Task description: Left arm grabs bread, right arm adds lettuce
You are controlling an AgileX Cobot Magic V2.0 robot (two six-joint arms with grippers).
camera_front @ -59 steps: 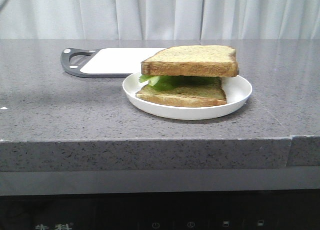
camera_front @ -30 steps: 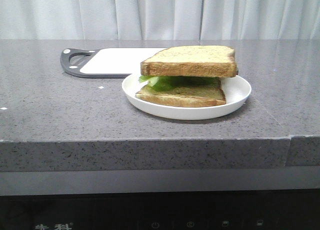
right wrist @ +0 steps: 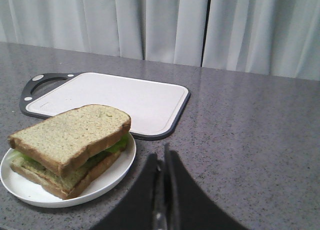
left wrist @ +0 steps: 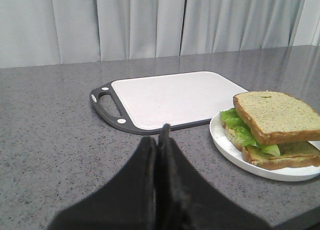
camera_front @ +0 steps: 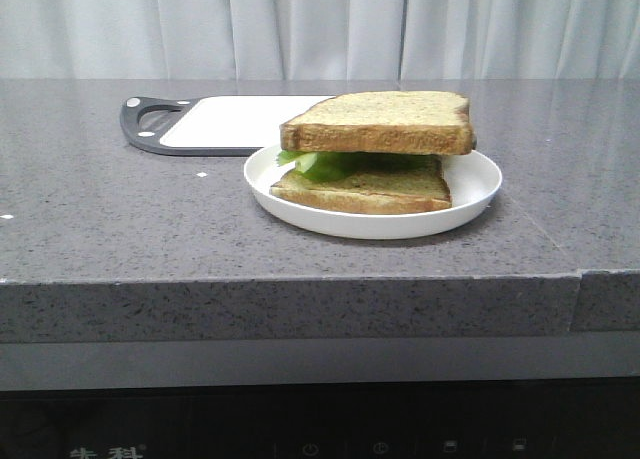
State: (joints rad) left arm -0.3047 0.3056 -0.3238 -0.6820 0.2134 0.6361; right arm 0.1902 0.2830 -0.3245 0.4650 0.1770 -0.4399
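Both pairs of fingers are pressed together and hold nothing: the left arm's fingers (left wrist: 159,155) and the right arm's fingers (right wrist: 162,172) hang above the grey desk (camera_front: 120,219), well apart from the white plate (camera_front: 478,194). On that plate the bread (camera_front: 380,121) lies over the lettuce (camera_front: 318,161) and a thinner slice (camera_front: 370,186). Beyond the fingers lies a white cutting board (camera_front: 235,119).

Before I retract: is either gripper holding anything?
No. Left gripper and right gripper are shut on nothing; the bread rests on the lettuce.
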